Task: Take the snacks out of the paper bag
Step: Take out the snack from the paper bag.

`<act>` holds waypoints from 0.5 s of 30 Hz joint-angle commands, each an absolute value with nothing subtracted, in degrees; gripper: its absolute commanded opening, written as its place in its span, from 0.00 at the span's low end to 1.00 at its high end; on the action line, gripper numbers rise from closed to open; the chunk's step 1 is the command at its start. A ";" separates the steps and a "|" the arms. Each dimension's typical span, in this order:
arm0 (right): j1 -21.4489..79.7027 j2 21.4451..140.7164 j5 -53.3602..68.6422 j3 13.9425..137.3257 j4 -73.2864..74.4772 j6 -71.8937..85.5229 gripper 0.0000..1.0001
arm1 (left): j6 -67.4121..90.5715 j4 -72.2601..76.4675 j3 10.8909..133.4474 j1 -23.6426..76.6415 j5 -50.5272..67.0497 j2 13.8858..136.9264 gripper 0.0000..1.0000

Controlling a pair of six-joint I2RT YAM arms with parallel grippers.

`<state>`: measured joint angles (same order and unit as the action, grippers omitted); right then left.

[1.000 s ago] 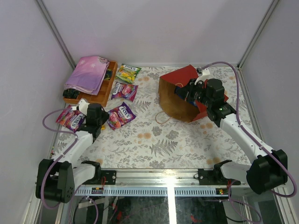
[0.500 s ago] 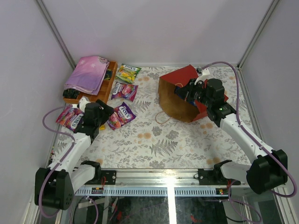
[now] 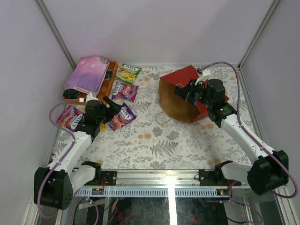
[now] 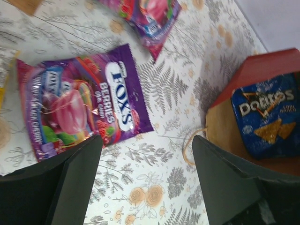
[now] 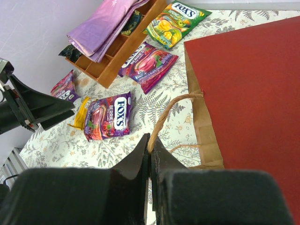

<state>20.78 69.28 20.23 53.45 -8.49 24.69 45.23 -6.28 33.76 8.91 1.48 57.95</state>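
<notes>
**A:** Where is the chip bag?

**B:** Inside the paper bag (image 5: 243, 93), which lies tipped over at the far right of the bench (image 3: 159, 140). Its mouth faces the left arm. The left wrist view reads "Doritos" on the dark-blue chip bag (image 4: 267, 117), above an orange triangle.

**A:** How will it handle?

**B:** Light, I'd judge, and puffy, with slick, crackly film. A hard squeeze would likely break the chips. I'd take it by a corner or a crimped end seam, not across the belly.

**A:** And the end effectors?

**B:** The left end effector (image 4: 145, 143) is spread wide and holds nothing. It hovers over a purple packet (image 4: 84, 112) labelled "FOX'S Berries". The right end effector (image 5: 151, 140) is pressed together. The twisted handle (image 5: 173, 105) runs into its tips, so it seems to be pinching that.

**A:** Any other writing?

**B:** "FOX'S" on a green-yellow packet (image 5: 176, 18) beside the wooden tray (image 5: 110, 70).
</notes>
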 commanded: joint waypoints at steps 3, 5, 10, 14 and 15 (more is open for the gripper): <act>21.07 67.42 21.42 56.53 -9.48 24.85 0.00 | 44.01 3.93 35.17 12.15 6.89 58.69 0.77; 21.02 67.33 21.38 56.52 -9.33 24.80 0.00 | 44.01 6.08 35.16 13.04 7.44 59.05 0.77; 21.02 67.18 21.05 56.75 -8.80 24.38 0.00 | 45.03 11.45 34.56 14.35 9.64 59.95 0.77; 21.09 67.06 20.94 56.79 -8.55 24.34 0.00 | 45.31 13.95 35.14 16.07 11.52 61.72 0.77; 21.02 67.06 20.92 56.82 -8.53 24.21 0.00 | 45.49 14.15 35.54 16.77 11.81 62.36 0.76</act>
